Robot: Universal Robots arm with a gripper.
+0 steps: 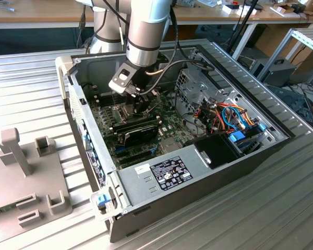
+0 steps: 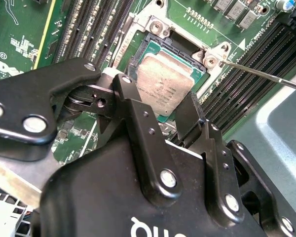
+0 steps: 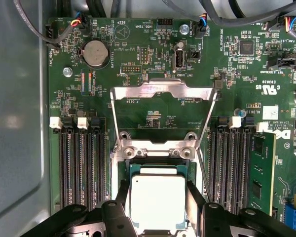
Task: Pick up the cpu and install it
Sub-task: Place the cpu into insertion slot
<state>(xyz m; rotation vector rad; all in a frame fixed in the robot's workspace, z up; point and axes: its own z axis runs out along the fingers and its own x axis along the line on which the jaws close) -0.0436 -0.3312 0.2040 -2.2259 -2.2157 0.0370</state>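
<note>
The cpu (image 3: 158, 201) is a small square chip with a dull silver top and a green rim. It sits level in or just over the dark socket (image 2: 155, 42) on the green motherboard (image 3: 153, 64). In both wrist views my gripper (image 3: 158, 197) is shut on it, one black finger (image 3: 123, 195) against each of two opposite edges. The second wrist view shows the cpu (image 2: 164, 84) between the fingers (image 2: 190, 111) of the gripper (image 2: 163, 84). The socket's hinged metal frame (image 3: 163, 91) stands folded open. In the exterior view the gripper (image 1: 141, 103) is low inside the computer case (image 1: 198, 177).
Rows of memory slots (image 3: 81, 168) flank the socket, with one stick (image 3: 262, 173) seated. A thin metal lever (image 2: 261, 74) sticks out beside the socket. A drive cage and coloured cables (image 1: 229, 117) fill the case's right side in the exterior view. A grey fixture (image 1: 21, 172) stands outside at its left.
</note>
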